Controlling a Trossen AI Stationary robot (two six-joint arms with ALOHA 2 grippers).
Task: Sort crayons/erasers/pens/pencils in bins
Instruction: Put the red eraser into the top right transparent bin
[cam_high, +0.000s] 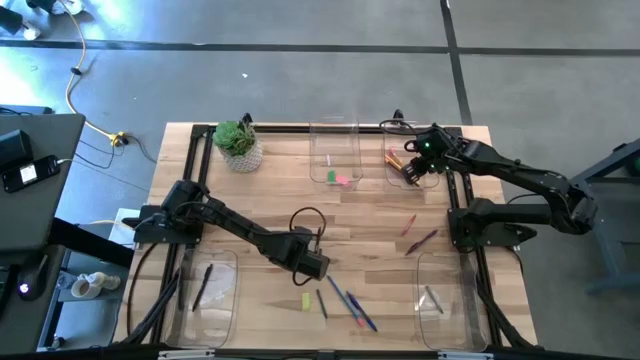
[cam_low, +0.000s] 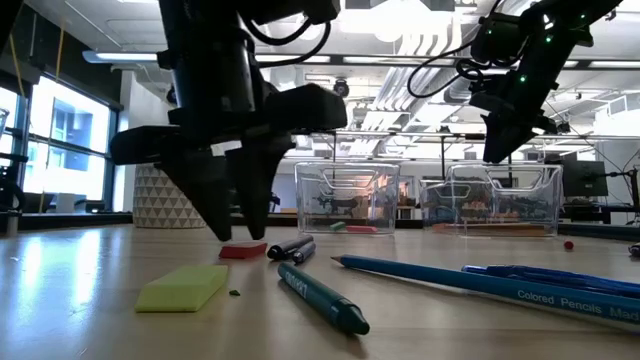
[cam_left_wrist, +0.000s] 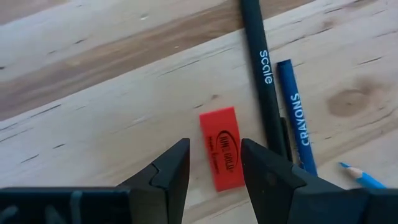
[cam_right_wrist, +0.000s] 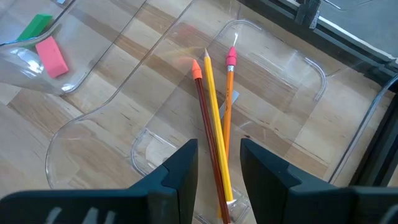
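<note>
A red eraser (cam_left_wrist: 221, 149) lies flat on the wooden table beside a black pen (cam_left_wrist: 261, 74) and a blue crayon (cam_left_wrist: 295, 118). My left gripper (cam_left_wrist: 214, 144) stands open over it, pointing down, one finger on either side with bare wood showing between; in the low view its tips (cam_low: 237, 225) hang just above the eraser (cam_low: 243, 250). My right gripper (cam_high: 413, 172) hovers open above the far right bin (cam_right_wrist: 311, 74), where three pencils (cam_right_wrist: 214, 124) lie on the floor. Pink (cam_right_wrist: 51, 56) and green (cam_right_wrist: 35, 26) erasers lie in the neighbouring far bin (cam_high: 335, 135).
A yellow-green eraser (cam_low: 183, 288), a teal pen (cam_low: 320, 297), a blue coloured pencil and a blue pen lie near the front edge. Red and purple sticks (cam_high: 415, 232) lie at mid right. Clear bins stand at near left (cam_high: 205, 290) and near right (cam_high: 440, 300). A potted plant (cam_high: 238, 145) is far left.
</note>
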